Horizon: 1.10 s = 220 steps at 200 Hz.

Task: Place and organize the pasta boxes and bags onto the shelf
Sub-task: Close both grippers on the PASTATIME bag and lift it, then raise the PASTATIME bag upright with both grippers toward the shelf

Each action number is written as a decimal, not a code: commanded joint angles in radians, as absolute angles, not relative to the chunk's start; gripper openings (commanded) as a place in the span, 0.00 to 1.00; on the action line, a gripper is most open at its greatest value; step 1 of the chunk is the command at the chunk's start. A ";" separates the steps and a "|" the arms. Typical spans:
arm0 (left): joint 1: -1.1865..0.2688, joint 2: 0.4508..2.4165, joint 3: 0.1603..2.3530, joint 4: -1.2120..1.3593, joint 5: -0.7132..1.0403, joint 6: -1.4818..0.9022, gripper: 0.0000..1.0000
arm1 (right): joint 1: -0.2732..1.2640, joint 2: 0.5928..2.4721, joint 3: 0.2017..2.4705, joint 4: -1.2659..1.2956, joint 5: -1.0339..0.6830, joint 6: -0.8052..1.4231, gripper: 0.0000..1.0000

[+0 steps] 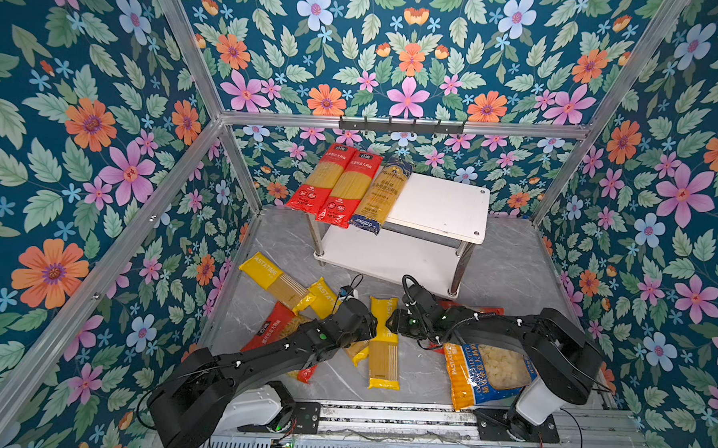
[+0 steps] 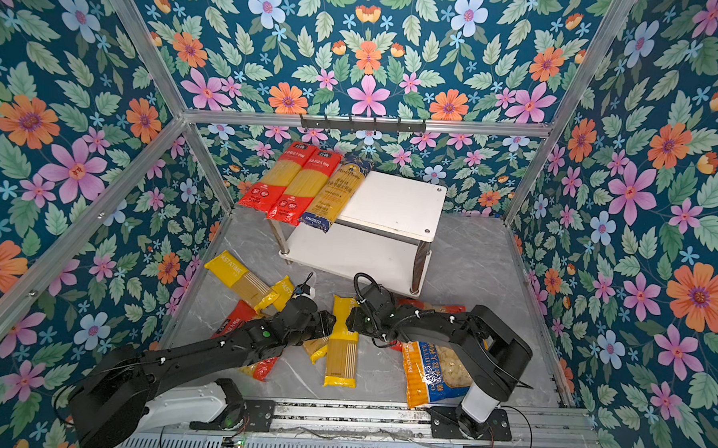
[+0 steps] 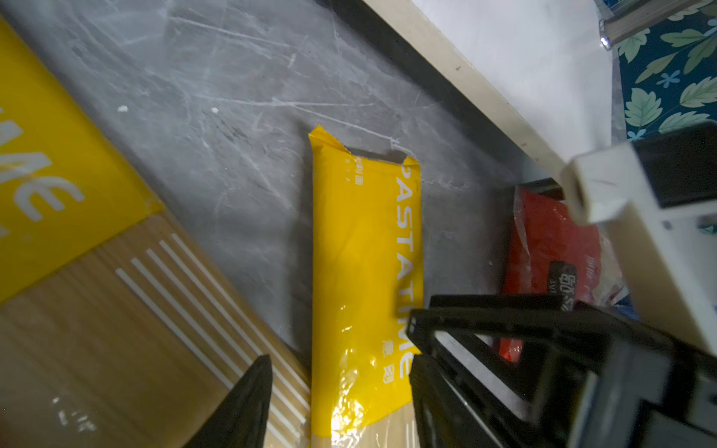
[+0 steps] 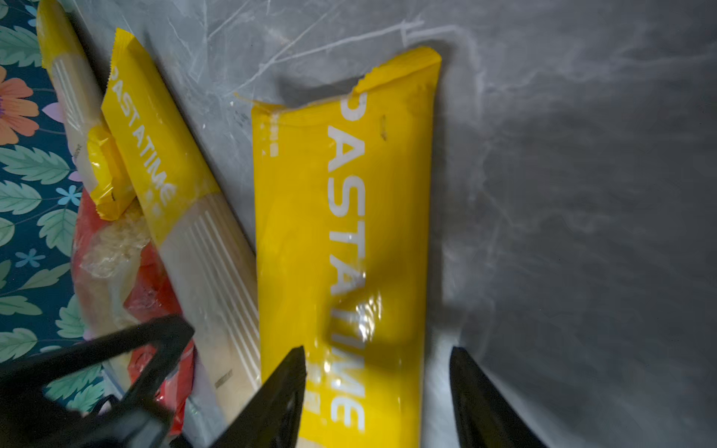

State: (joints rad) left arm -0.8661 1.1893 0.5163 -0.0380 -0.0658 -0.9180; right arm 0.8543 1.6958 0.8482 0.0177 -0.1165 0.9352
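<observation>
On the grey, marble-veined worktop, a long, glossy yellow pack lies slantwise near the left edge. Its near end overlaps a crinkled red bag under the left arm. The left gripper and right gripper face each other across the middle yellow pack, which lies flat. Each has its jaws spread astride the pack, not pinching it. A puffy blue-orange bag sits at the front right corner. By the back edge stands the flat white shelf. Three slim spaghetti packs overhang the front of its top board's left half, and the right half is bare.
</observation>
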 commanded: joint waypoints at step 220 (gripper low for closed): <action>-0.796 0.964 0.412 0.565 0.397 -0.838 0.83 | 0.861 0.920 0.636 0.294 -0.103 0.637 0.00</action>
